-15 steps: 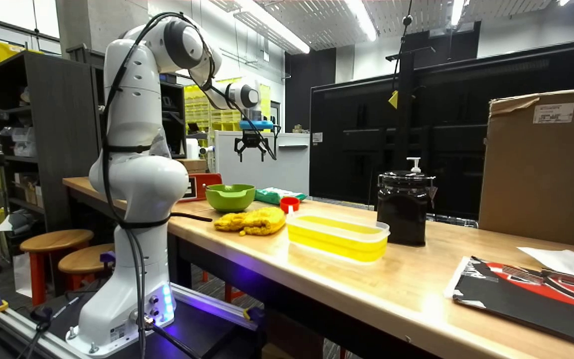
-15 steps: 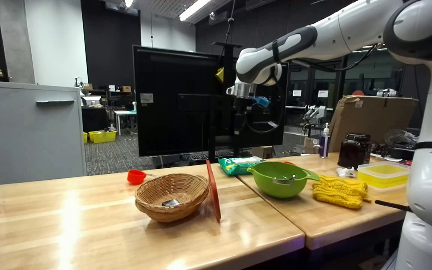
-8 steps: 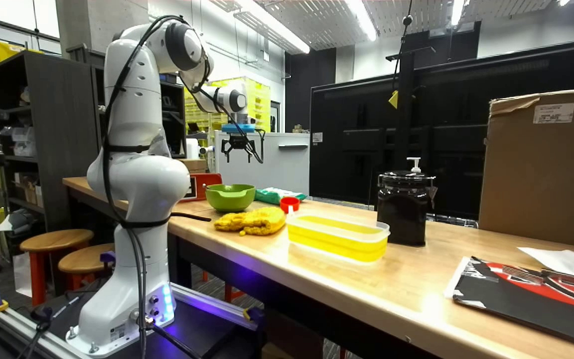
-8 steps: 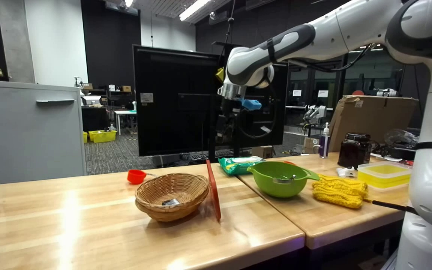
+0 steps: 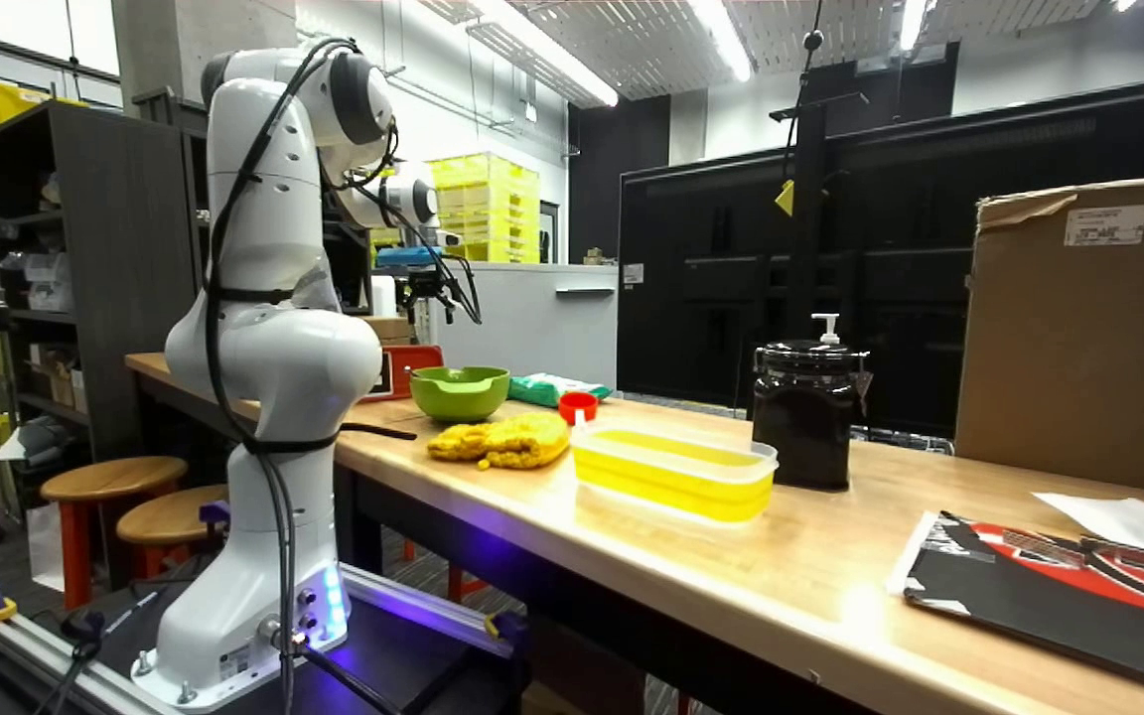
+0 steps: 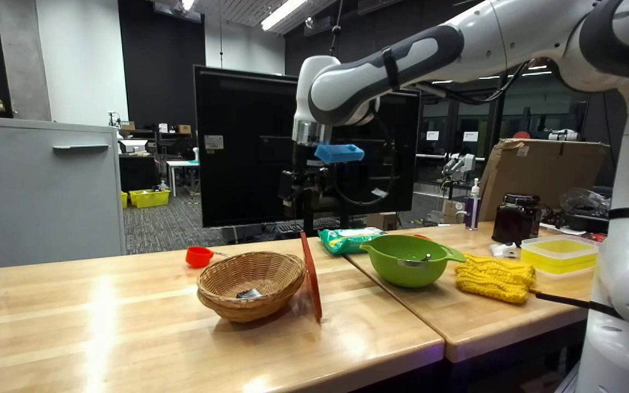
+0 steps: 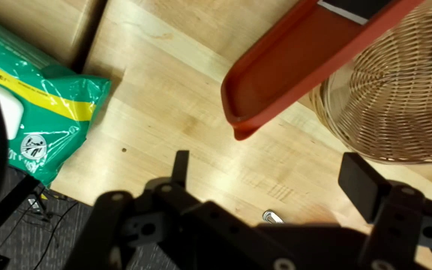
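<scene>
High above the wooden table my gripper is open, its black fingers wide apart with nothing between them. It also shows in both exterior views, as the gripper and the gripper under a blue wrist part. Nearest below is a red tray-like piece, standing on edge against a wicker basket that has a small dark packet inside. A shiny metal tip shows under the jaws, the rest of it hidden. A red measuring cup lies behind the basket.
A green package lies across the table seam. Beyond it stand a green bowl holding a metal utensil, a yellow knitted cloth, a yellow-filled plastic box and a dark jar. A black screen stands behind the table.
My gripper has moved leftward in both exterior views, sinking a little, and has turned somewhat at the wrist. It stays open. The objects on the table have not moved.
</scene>
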Controlling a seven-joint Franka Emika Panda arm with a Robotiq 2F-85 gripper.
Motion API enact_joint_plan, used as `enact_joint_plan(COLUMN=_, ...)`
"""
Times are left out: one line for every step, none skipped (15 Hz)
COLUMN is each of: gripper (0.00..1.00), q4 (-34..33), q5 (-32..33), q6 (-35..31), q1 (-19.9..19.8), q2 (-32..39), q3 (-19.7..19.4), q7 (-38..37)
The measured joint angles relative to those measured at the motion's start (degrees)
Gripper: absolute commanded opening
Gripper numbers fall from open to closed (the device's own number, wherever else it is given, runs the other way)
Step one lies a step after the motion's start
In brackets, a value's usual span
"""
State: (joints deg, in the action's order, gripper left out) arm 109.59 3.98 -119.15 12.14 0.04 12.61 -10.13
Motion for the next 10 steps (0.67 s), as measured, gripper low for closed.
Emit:
enact_joint_plan(gripper=1.00, q4=-0.02, q5=0.50, q6=0.00, q1=0.38, q2=0.08, q3=0.34, q7=-1.49)
enact_joint_plan(gripper=1.00, q4=-0.05, q5=0.58, q6=0.00, q1=0.55, q2=0.17, q3=0.49, q7=-2.09)
enact_joint_plan(gripper=1.00, q4=-0.09, q5=0.58, q6=0.00, q1=0.56, q2=0.27, q3=0.52, q7=-2.29)
enact_joint_plan(gripper=1.00, q4=-0.13, q5=0.58, q6=0.00, q1=0.49, q2=0.36, q3=0.47, q7=-2.36)
enact_joint_plan(gripper=1.00, q4=-0.15, q5=0.58, q6=0.00, q1=0.40, q2=0.40, q3=0.35, q7=-2.36)
enact_joint_plan(gripper=1.00, q4=-0.16, q5=0.58, q6=0.00, q1=0.29, q2=0.42, q3=0.32, q7=-2.36)
enact_joint_plan(gripper=1.00, q4=-0.15, q5=0.58, q6=0.00, q1=0.27, q2=0.47, q3=0.32, q7=-2.35)
enact_joint_plan(gripper=1.00, q4=-0.13, q5=0.40, q6=0.00, q1=0.27, q2=0.51, q3=0.30, q7=-2.35)
enact_joint_plan(gripper=1.00, q4=-0.11, q5=0.16, q6=0.01, q1=0.26, q2=0.54, q3=0.25, q7=-2.42)
enact_joint_plan(gripper=1.00, q4=-0.10, q5=-0.12, q6=0.23, q1=0.24, q2=0.58, q3=0.17, q7=-2.79)
